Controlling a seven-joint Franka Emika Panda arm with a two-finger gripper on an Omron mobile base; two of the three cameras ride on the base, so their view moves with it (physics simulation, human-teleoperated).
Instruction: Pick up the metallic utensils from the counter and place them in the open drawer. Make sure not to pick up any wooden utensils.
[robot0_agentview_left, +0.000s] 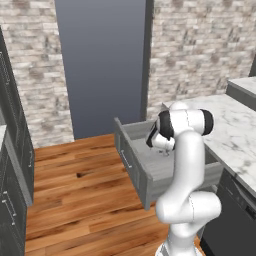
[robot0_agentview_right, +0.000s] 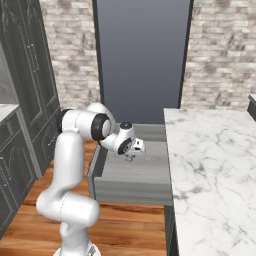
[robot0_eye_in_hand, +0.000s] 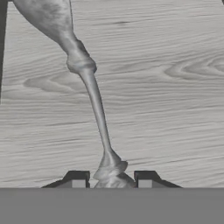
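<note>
The gripper (robot0_eye_in_hand: 112, 178) hangs over the open drawer (robot0_agentview_right: 131, 172), pointing down into it. Its jaws stand open, with the thin handle end of the metal spoon (robot0_eye_in_hand: 94, 98) below, between the two fingertips (robot0_eye_in_hand: 78, 179). The spoon stretches away from the fingers along the drawer's grey wood-grain floor, its round bowl at the far end. The marble counter (robot0_agentview_right: 210, 170) lies just beside the drawer.
</note>
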